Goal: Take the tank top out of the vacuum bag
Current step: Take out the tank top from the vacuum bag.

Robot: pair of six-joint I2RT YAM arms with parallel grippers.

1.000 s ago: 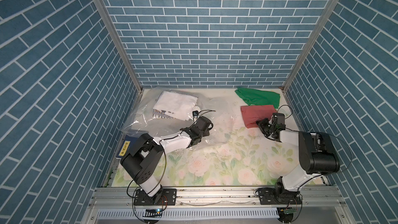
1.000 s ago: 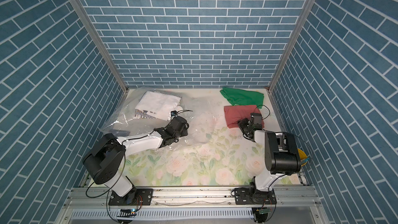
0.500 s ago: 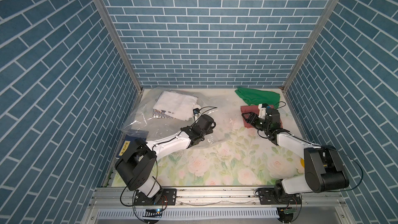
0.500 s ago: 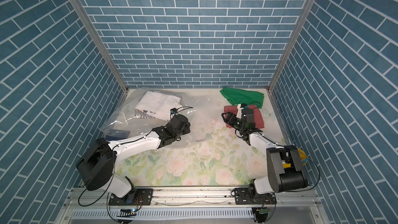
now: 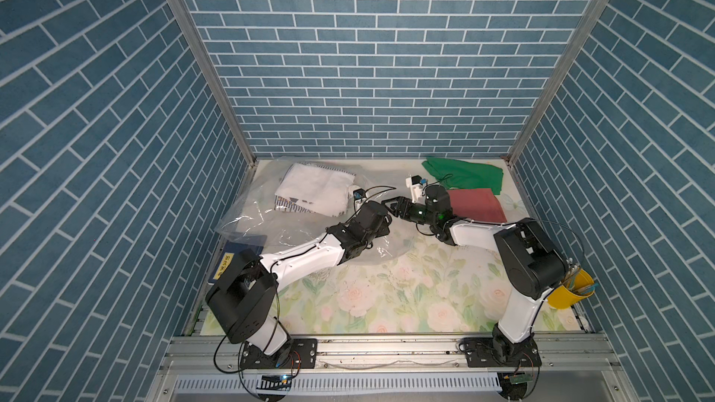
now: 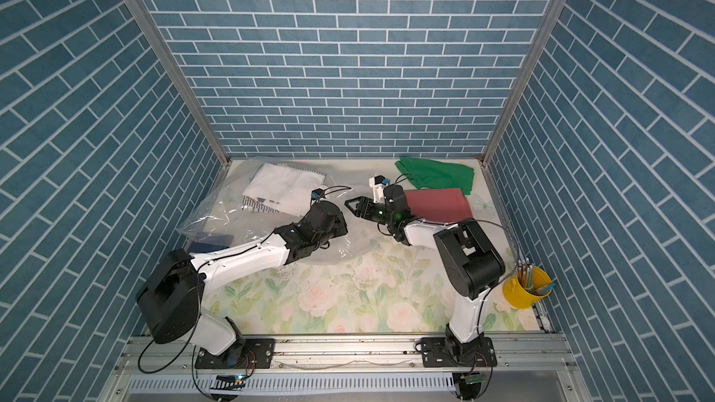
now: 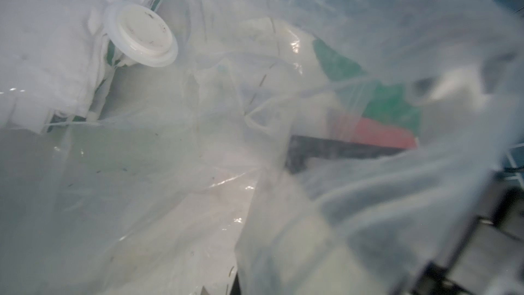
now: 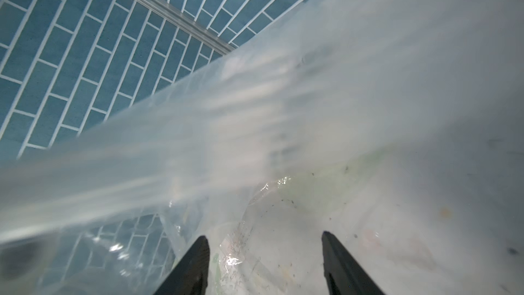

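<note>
The vacuum bag (image 5: 294, 218) is a large crinkly clear sheet at the back left, seen in both top views. Its round white valve (image 7: 141, 39) rests against a folded white garment with a striped edge (image 5: 313, 189) inside. A dark blue item (image 5: 245, 243) also sits under the plastic; I cannot tell which is the tank top. My left gripper (image 5: 382, 215) is shut on the bag's raised edge, and plastic hides its jaws in the left wrist view. My right gripper (image 8: 265, 244) is open, tips (image 6: 350, 203) at the lifted film beside the left gripper, nothing between them.
A green cloth (image 5: 464, 175) and a red cloth (image 5: 478, 204) lie at the back right, just behind the right arm. A yellow cup of pencils (image 5: 568, 291) stands at the right edge. The floral mat (image 5: 387, 295) covers the table.
The right arm swung left from the red cloth to the bag's lifted edge, and its jaws opened wider. The left gripper moved slightly right, still holding the plastic.
</note>
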